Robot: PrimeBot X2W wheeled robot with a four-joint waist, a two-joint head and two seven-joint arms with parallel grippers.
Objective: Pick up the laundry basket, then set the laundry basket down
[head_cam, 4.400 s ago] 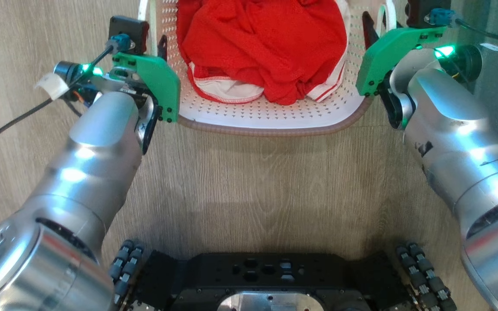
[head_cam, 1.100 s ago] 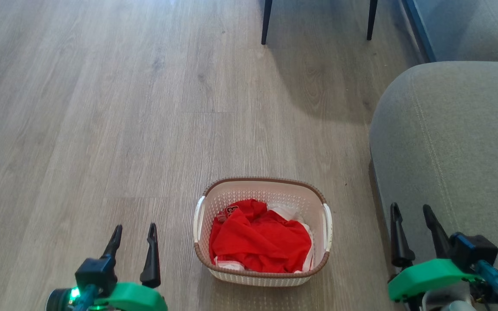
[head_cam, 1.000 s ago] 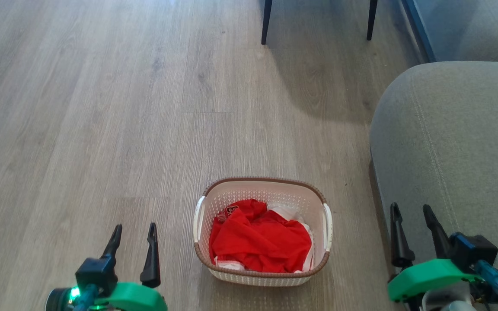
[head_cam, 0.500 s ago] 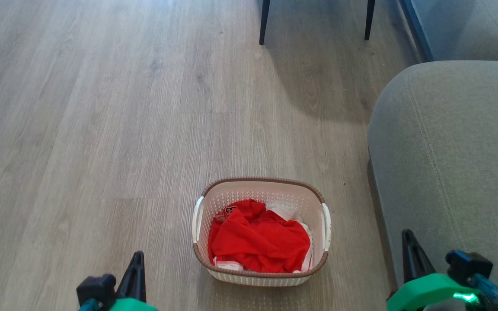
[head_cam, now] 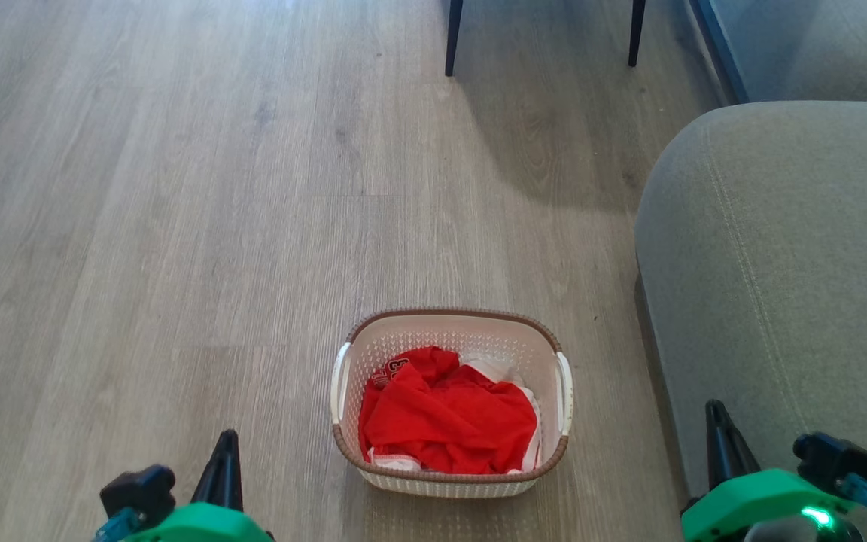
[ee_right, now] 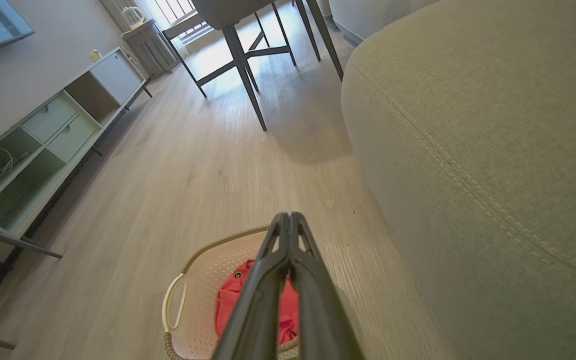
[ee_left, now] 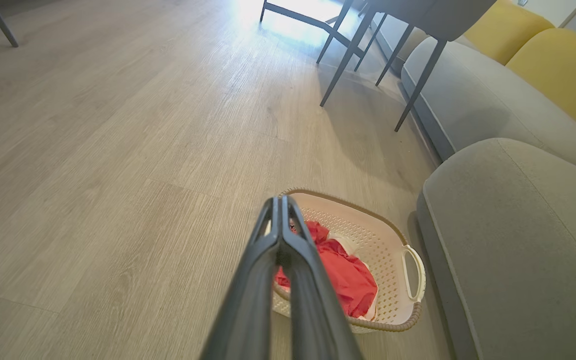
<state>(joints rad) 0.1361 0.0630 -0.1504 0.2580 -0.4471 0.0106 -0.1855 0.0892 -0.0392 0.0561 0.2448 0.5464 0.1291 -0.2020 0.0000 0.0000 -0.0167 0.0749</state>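
The laundry basket (head_cam: 452,335) isn't being held by anything right now. It sits flat on the floor, and both arms hang back on the near side of it.

The left gripper (ee_left: 280,210) has its two dark fingers pressed together with nothing between them. It's off to the near left of the basket, well apart from it. The right gripper (ee_right: 288,222) is the same story, tips closed on nothing, at the near right and just beside the grey sofa (head_cam: 780,263).

The basket stands upright on the wood floor (head_cam: 177,226), close to the sofa's left side. A couple of dark chair legs (head_cam: 450,38) stand much farther off.

What could go wrong, in my opinion:
- If the arms go back in for the handles (head_cam: 564,391), closed fingers would just shove a light plastic tub across the floor, so they need to spread first.
- The right arm has little room beside the sofa and could drag on the cushion.
- Lifting one side ahead of the other would tip it and dump the laundry.

Looks-wise it's a cream perforated tub with rounded corners, a brown woven-look rim (head_cam: 452,311) and a white handle on each side. Red clothes (head_cam: 448,421) are bunched inside, with a bit of white poking out.
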